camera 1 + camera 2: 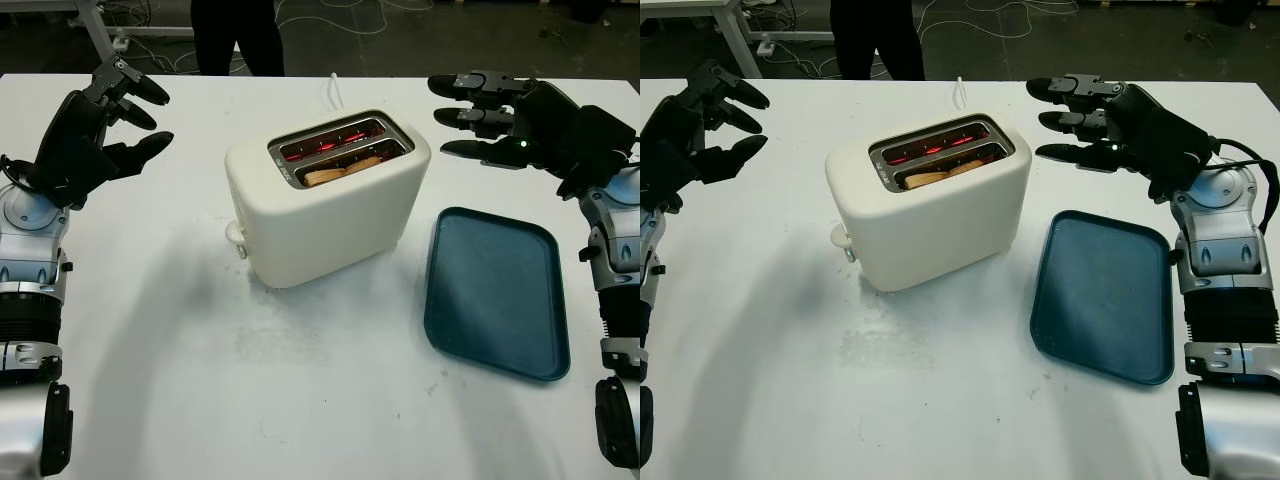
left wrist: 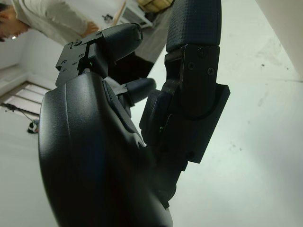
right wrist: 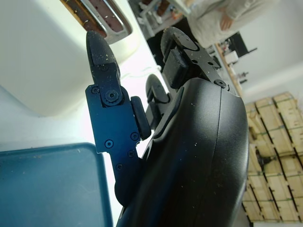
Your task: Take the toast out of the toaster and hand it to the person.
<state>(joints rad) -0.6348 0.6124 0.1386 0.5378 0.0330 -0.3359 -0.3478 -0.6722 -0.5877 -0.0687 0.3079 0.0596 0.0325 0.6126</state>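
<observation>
1. Left eye view: a cream toaster [image 1: 325, 200] stands near the middle of the white table [image 1: 200, 380], closer to the far edge. Its two slots glow red inside, and the toast [image 1: 345, 170] sits low in the slot nearer the robot, its top edge just below the rim.
2. A dark blue tray [image 1: 497, 292] lies flat by the right edge of the table, just beside the toaster and not touching it.
3. The left hand [image 1: 105, 125] hangs above the table's far left corner, well apart from the toaster, fingers open and holding nothing.
4. Right eye view: the right hand [image 1: 1110, 125] hovers above the far right part of the table, beyond the tray, fingers stretched toward the toaster, open and empty.
5. A person [image 1: 875, 35] in dark trousers stands behind the far edge.
6. Left wrist view: the left hand's black fingers [image 2: 189, 71] are uncurled above bare table; the person is beyond them.
7. Right wrist view: the right hand's fingers [image 3: 102, 61] point at the toaster's side, with the tray corner below them.
</observation>
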